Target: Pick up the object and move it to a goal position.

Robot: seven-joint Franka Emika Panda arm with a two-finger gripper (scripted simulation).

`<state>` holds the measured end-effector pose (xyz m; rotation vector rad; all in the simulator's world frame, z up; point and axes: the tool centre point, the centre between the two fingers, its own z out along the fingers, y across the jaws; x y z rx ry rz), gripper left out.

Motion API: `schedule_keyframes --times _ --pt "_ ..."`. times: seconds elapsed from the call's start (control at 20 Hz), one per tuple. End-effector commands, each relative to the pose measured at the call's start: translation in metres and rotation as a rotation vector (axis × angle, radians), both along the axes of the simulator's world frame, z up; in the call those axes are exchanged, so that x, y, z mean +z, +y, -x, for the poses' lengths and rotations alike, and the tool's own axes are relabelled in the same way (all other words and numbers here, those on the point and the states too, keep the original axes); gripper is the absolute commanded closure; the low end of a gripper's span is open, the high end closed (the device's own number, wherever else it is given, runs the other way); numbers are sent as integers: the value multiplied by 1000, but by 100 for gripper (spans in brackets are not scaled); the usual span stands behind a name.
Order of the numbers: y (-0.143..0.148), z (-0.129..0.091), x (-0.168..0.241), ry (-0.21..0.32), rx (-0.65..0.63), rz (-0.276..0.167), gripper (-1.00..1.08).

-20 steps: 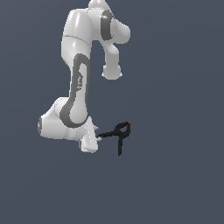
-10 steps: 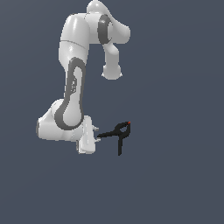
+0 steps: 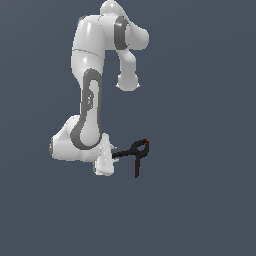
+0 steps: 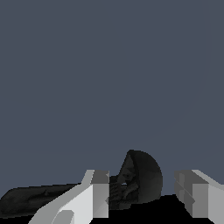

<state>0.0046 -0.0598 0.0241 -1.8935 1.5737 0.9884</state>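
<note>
Wrist view: blocky white hand point(image 4: 144, 199), fingers spread, flanks the matte black clamp point(image 4: 135, 181) (rounded, slim-handled).

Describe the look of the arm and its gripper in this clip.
The arm is glossy white with rounded, bulbous links and dark grey bands at the joints, plus a long grey inlay along one link. No cables show. The gripper has blocky, angular white-grey fingers with flat faces.

Flat, even, shadowless low-resolution renders
</note>
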Motion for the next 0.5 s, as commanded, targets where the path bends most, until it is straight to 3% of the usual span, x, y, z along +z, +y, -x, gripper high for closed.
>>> schedule_keyframes --times 0.0,0.05,0.1,0.45 --pt "3 1 -3 0 -1 0 -20" --pt "4 1 -3 0 -1 0 -20" --pt "4 1 -3 0 -1 0 108" --pt "4 1 -3 0 -1 0 108"
